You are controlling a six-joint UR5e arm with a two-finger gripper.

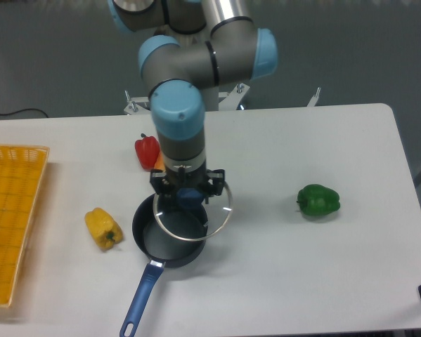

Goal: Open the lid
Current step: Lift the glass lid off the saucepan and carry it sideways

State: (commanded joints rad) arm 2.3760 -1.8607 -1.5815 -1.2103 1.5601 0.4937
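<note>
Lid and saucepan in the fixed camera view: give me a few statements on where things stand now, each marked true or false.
1. The gripper holds the lid by its blue knob. True.
2. The lid sits flat and closed on the saucepan. False: it is lifted and shifted right, leaving the pan's dark inside open to view.
3. The green pepper lies inside the saucepan. False: it lies on the table, well to the pan's right.
4. The yellow pepper lies on the table left of the saucepan. True.
5. The red pepper is in the yellow basket. False: it is on the table behind the pan, beside the arm.
</note>
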